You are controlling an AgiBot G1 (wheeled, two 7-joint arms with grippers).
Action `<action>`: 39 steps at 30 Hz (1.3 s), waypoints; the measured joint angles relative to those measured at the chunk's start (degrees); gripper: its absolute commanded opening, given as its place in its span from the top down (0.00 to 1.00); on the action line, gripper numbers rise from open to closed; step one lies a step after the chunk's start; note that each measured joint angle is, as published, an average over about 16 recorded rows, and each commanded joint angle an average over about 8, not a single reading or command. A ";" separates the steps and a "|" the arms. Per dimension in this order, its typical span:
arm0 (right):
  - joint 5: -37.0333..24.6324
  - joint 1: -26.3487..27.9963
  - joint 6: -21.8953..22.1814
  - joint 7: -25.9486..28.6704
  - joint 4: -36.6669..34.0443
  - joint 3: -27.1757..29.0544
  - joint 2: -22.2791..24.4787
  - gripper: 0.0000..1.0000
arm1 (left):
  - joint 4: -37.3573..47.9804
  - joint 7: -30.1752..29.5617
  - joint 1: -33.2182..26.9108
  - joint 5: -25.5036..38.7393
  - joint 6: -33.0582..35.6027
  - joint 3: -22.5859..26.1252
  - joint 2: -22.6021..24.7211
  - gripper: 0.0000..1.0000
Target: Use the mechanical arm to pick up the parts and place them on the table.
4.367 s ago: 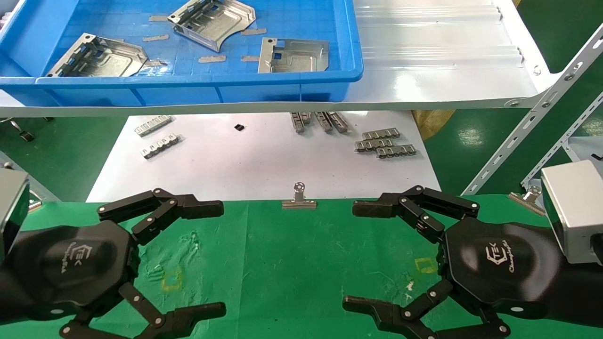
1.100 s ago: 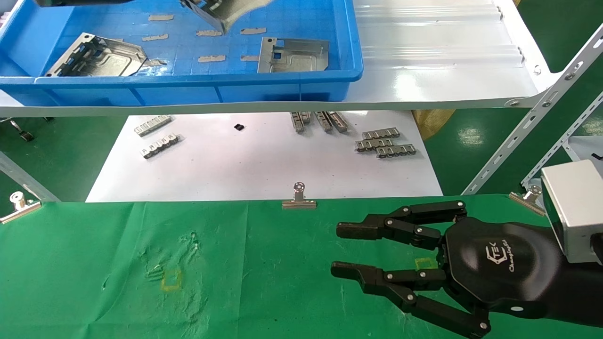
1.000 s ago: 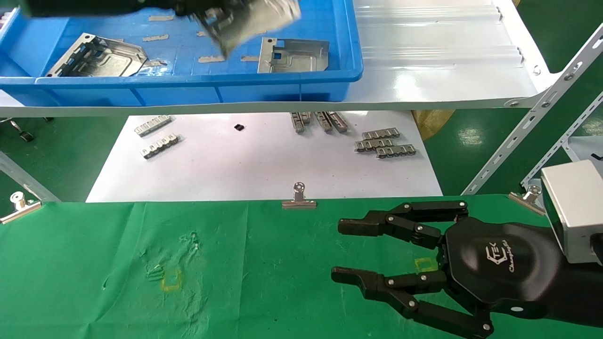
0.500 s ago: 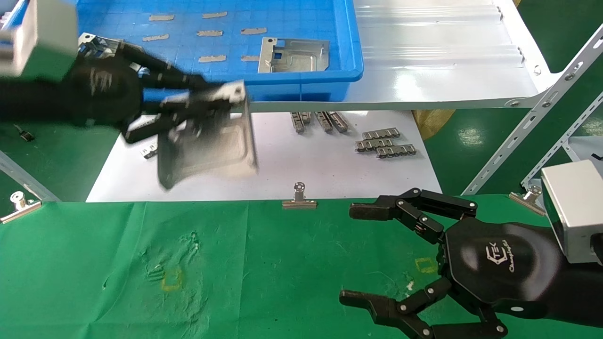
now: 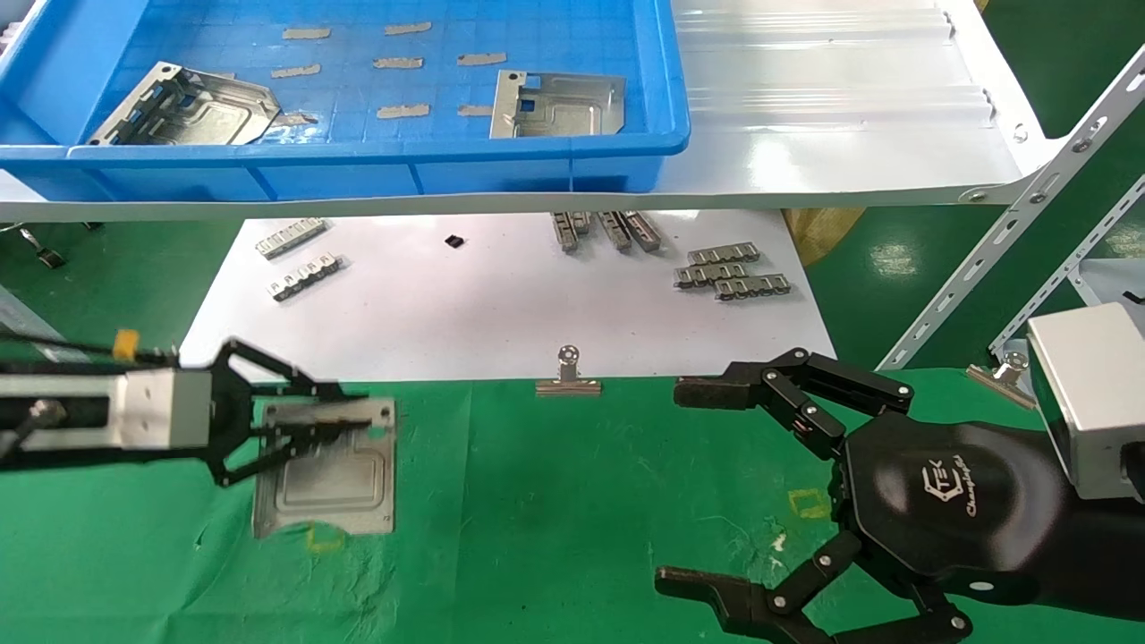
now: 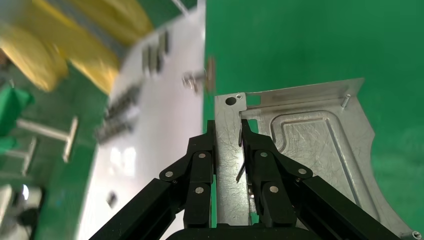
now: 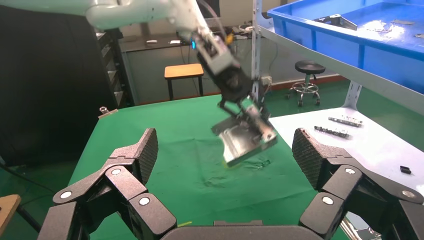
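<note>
Our left gripper (image 5: 344, 420) clamped on the tabbed edge of one part (image 5: 326, 470), plate held just over the green table (image 5: 555, 501) at its left, our right gripper (image 5: 707, 487) spread wide, empty, above the table's right, two parts remaining in the blue bin (image 5: 358, 165)

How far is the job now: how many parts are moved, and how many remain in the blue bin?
None is released on the table yet. The left gripper is shut on one part, holding it by its tabbed edge over the green cloth, above a yellow mark; whether it touches is unclear. Two parts remain in the blue bin. The right gripper is open, over the table.
</note>
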 measured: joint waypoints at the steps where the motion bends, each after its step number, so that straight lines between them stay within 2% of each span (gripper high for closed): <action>1: 0.00 0.00 0.00 0.00 0.00 0.00 0.00 0.00 | 1.01 1.00 0.40 0.32 -0.26 0.19 0.22 1.00; 3: 0.00 0.00 0.00 0.00 0.00 0.00 0.00 0.00 | 2.95 2.69 1.07 0.97 -0.71 0.57 0.68 1.00; 4: 0.00 0.00 0.00 0.00 0.00 0.00 0.00 0.00 | 3.80 3.48 1.30 1.31 -0.96 0.75 0.91 0.93; 11: 0.01 0.00 0.00 0.00 0.00 -0.01 0.00 0.00 | 8.86 7.80 2.13 3.07 -2.06 1.76 2.55 0.06; 12: 0.01 0.00 0.00 0.00 0.00 -0.01 0.00 0.00 | 9.44 8.38 2.16 3.28 -2.21 1.87 2.78 0.00; 23: 0.01 0.00 0.01 -0.01 0.00 -0.02 0.01 0.00 | 13.71 12.71 1.68 3.18 -1.24 1.77 4.22 0.00; 39: 0.03 0.00 0.02 -0.02 -0.01 -0.02 0.02 0.00 | 17.45 0.96 1.10 -2.10 4.74 0.73 4.00 0.00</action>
